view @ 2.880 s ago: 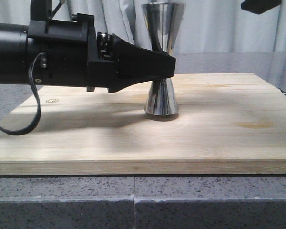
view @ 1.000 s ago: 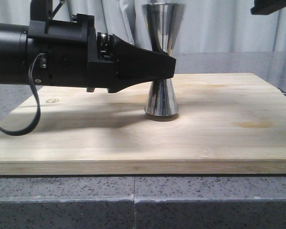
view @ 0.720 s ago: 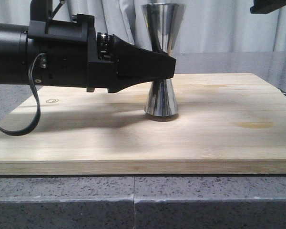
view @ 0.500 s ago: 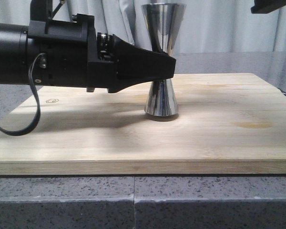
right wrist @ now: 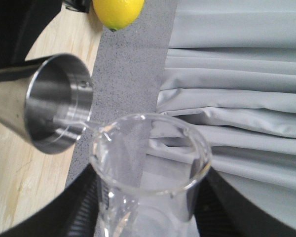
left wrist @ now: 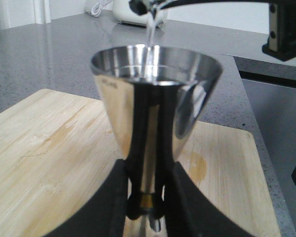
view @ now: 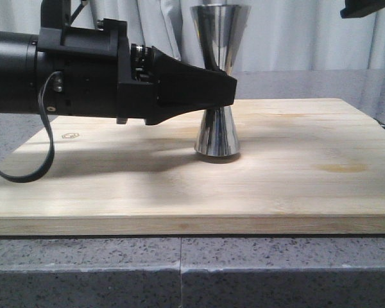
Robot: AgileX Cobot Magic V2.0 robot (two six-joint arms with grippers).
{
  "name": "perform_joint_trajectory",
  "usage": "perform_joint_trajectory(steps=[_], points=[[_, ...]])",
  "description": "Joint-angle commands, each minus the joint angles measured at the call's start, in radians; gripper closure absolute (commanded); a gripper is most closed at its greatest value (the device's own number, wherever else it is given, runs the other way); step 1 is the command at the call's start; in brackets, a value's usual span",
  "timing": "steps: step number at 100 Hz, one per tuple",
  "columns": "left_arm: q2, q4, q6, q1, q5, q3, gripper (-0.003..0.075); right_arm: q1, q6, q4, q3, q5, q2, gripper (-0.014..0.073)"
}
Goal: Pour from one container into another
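Observation:
The steel jigger (view: 217,83) stands upright on the wooden board (view: 179,186), with my left gripper (view: 228,90) shut on its narrow gold-banded waist (left wrist: 147,200). Its open top cup (left wrist: 155,64) faces up. My right gripper (right wrist: 148,207) is shut on the clear glass beaker (right wrist: 149,163), tipped with its pour lip toward the jigger's mouth (right wrist: 54,103). A thin stream of clear liquid (left wrist: 150,34) falls into the cup. In the front view only a corner of the right arm (view: 366,8) shows at the top right; the beaker is out of that view.
A yellow lemon (right wrist: 117,12) lies on the grey counter beyond the board. A white appliance (left wrist: 138,12) stands at the counter's far side. Grey curtains (view: 295,32) hang behind. A yellowish stain (view: 339,168) marks the board's right part.
The right arm's corner at the top right of the front view has crept a little up and right. The left gripper and jigger have not moved.

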Motion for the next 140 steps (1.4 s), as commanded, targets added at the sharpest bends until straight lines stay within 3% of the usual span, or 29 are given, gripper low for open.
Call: perform_joint_trajectory(steps=[1,101,140], points=[[-0.049,-0.043,-0.005,0.0,-0.083,-0.027,0.0739,0.0,-0.011,-0.033,-0.036,-0.046,-0.018,0.0462],[-0.049,-0.041,-0.005,0.0,-0.083,-0.027,0.0739,0.0,-0.011,-0.061,-0.036,-0.056,-0.018,0.0462],[-0.049,-0.041,-0.005,0.0,-0.085,-0.027,0.0739,0.0,0.012,0.029,-0.036,-0.059,-0.018,0.0462]])
